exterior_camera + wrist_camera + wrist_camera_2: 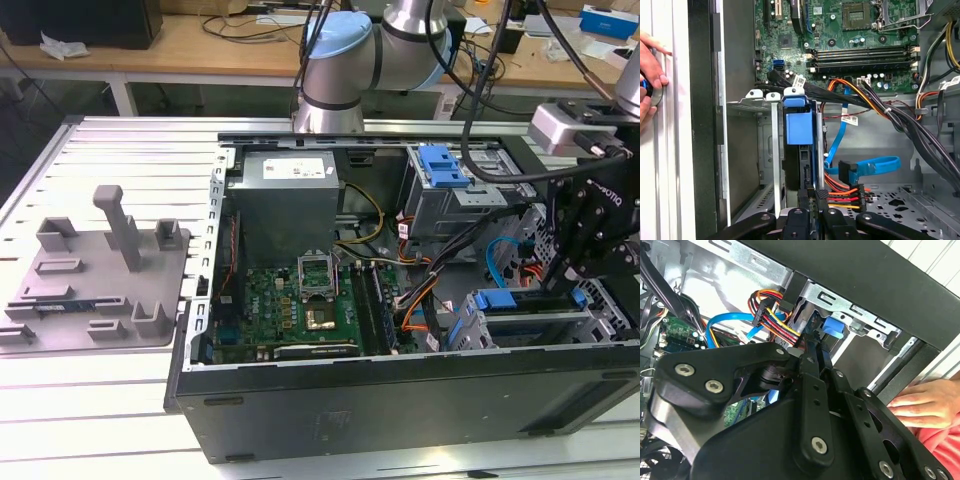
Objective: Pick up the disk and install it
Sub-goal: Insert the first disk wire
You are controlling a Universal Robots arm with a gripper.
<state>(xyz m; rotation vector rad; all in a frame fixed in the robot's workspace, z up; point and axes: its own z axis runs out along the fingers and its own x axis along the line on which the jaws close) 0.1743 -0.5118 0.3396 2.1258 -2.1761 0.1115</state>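
Observation:
The disk [799, 131] stands edge-on in a slot of the metal drive cage [752, 97], its blue carrier end showing. In the exterior view the disk [497, 299] sits in the cage at the case's front right corner. My black gripper [812, 196] has its fingertips close together at the disk's near end, beside a plug with orange, red and yellow wires [842, 197]. Whether they touch the disk is hidden. In the second wrist view the gripper [812, 342] points at the blue carrier [831, 328]. The gripper [578, 288] hangs over the cage on the exterior view's right.
A second blue latch [443, 165] tops the rear bay. The motherboard [290, 300] lies mid-case, with a blue cable [870, 167] and black cable bundles [910, 125] near the cage. A grey tray with posts [100, 290] sits left of the case. A person's hand [650, 75] rests outside the case wall.

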